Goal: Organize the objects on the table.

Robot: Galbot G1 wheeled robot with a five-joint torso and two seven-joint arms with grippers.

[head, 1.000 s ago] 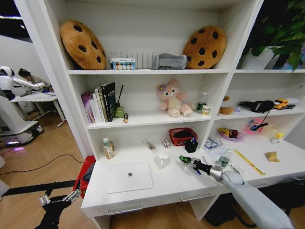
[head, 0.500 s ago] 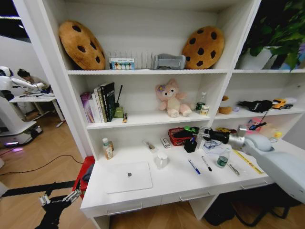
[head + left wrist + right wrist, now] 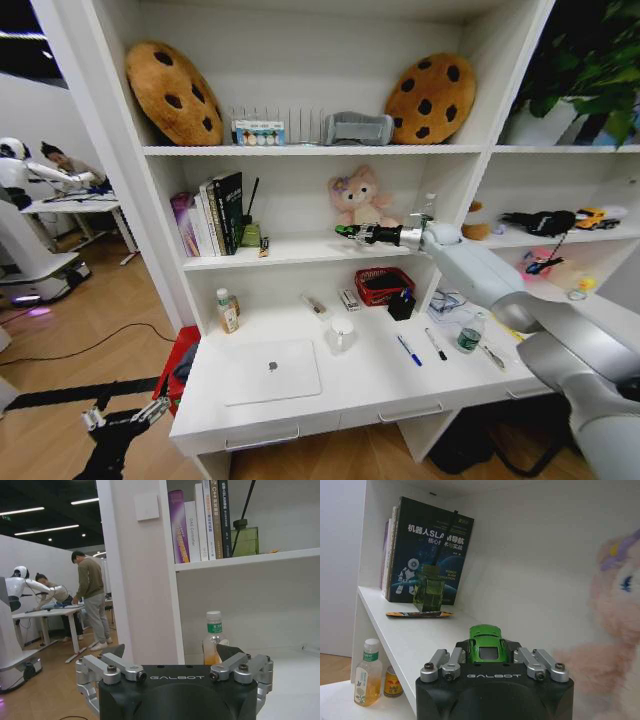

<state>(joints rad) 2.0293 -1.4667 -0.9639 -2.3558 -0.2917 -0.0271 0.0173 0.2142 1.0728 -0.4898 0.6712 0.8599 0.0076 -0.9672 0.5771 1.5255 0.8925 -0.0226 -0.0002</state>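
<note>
My right gripper (image 3: 347, 232) is shut on the tiny green toy car (image 3: 486, 644). It holds the car just above the middle shelf (image 3: 300, 250), between the books (image 3: 215, 212) and the pink plush toy (image 3: 362, 205). On the white table (image 3: 370, 385) below lie a silver laptop (image 3: 272, 370), a white mug (image 3: 341, 333), a blue pen (image 3: 407, 350), a black pen (image 3: 434, 344) and a green-labelled bottle (image 3: 468, 333). My left gripper (image 3: 122, 418) is held open and level, above table height off the table's front left.
A red basket (image 3: 383, 286) and a small black box (image 3: 402, 304) stand at the back of the table. A bottle of orange drink (image 3: 228, 312) is at the back left. A green glass bottle (image 3: 431, 589) stands before the books on the shelf.
My right arm has risen from the table top to the middle shelf and swung left with the green car in its grip. The left arm has stayed where it was.
</note>
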